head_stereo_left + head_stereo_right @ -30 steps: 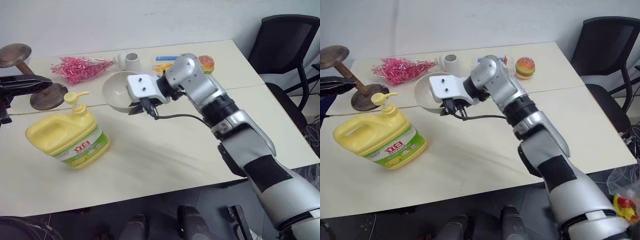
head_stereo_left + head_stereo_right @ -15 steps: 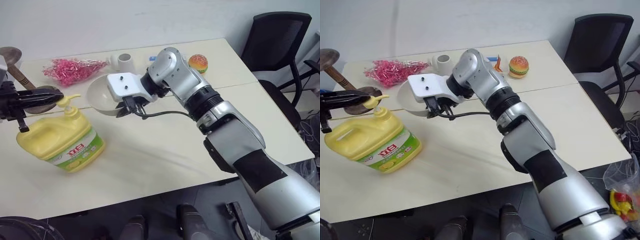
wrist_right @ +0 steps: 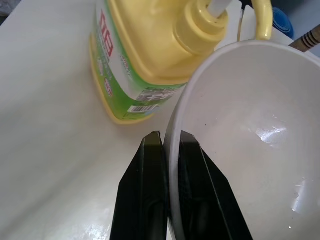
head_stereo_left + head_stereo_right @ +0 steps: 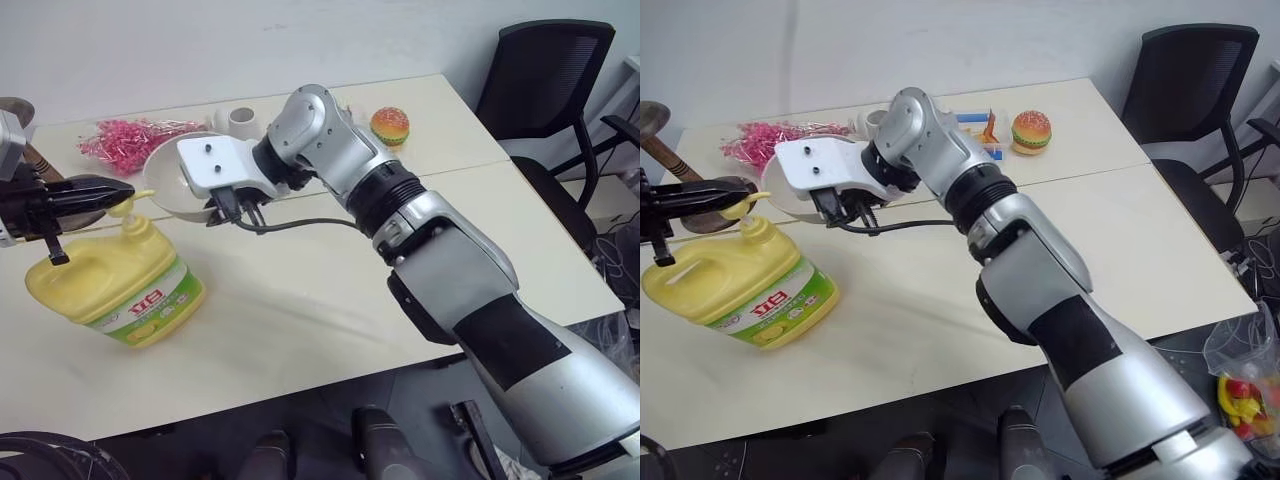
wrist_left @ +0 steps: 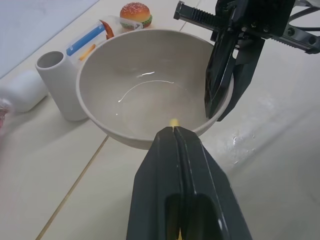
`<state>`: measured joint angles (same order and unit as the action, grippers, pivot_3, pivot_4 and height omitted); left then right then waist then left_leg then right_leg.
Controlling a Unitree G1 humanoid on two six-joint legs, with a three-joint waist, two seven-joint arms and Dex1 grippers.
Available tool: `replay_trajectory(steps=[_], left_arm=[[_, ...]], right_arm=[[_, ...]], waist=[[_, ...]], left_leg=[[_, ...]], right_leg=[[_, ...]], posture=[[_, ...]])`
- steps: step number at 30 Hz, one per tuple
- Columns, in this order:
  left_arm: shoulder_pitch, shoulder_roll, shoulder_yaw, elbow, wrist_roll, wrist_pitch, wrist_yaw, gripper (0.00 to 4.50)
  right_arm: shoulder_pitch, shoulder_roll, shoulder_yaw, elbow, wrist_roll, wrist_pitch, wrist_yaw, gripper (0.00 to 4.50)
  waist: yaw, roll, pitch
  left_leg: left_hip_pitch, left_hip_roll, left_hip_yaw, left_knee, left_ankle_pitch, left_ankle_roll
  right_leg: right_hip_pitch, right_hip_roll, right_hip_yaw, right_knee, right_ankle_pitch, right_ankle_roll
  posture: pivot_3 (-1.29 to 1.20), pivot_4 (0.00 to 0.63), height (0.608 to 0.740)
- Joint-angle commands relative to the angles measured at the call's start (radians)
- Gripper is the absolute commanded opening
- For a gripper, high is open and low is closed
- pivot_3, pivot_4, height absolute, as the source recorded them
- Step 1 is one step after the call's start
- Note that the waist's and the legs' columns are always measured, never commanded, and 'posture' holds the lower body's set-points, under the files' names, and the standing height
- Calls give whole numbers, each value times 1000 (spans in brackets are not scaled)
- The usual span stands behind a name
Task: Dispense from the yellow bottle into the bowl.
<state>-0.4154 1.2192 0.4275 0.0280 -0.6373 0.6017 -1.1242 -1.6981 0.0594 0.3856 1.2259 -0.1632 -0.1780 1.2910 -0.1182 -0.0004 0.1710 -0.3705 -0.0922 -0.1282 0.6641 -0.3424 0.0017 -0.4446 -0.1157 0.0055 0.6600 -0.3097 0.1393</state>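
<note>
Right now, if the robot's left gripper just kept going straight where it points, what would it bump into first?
Probably the bowl. The left gripper, shut over the yellow bottle's pump spout, points at its near rim, though depth is hard to judge.

Head views looking down on the table from above; wrist views very near, both sharing the bowl and bottle.

Yellow bottle, pale grey-white bowl

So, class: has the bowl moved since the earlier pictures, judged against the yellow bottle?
Yes. The right tool, shut on the bowl, has carried it toward the yellow bottle, up to its pump spout.
</note>
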Motion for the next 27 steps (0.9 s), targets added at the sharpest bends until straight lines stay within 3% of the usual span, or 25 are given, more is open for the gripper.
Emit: replay_trajectory(steps=[1, 10, 18, 27], left_arm=[[34, 1, 30, -22, 22, -1, 8, 22], [80, -4, 85, -27, 17, 4, 31, 22], [32, -3, 147, -30, -46, 76, 68, 22], [110, 2, 215, -68, -27, 90, 43, 22]], right_arm=[[-50, 16, -38, -1, 2, -19, -17, 0], [-65, 31, -65, 8, -7, -23, -16, 0], [-47, 34, -58, 3, -22, -45, 14, 0], [-42, 45, -65, -5, -19, -46, 39, 0]], waist=[[-1, 0, 0], [-22, 0, 0], [-24, 0, 0], [-33, 0, 0]], left_leg=[[0, 0, 0, 0, 0, 0], [0, 0, 0, 0, 0, 0], [0, 1, -1, 0, 0, 0], [0, 1, -2, 0, 0, -1]], right_leg=[[0, 0, 0, 0, 0, 0], [0, 0, 0, 1, 0, 0], [0, 1, 0, 1, 0, 0], [-1, 1, 0, 2, 0, 0]], posture=[[0, 150, 740], [0, 150, 740], [0, 150, 740], [0, 150, 740]])
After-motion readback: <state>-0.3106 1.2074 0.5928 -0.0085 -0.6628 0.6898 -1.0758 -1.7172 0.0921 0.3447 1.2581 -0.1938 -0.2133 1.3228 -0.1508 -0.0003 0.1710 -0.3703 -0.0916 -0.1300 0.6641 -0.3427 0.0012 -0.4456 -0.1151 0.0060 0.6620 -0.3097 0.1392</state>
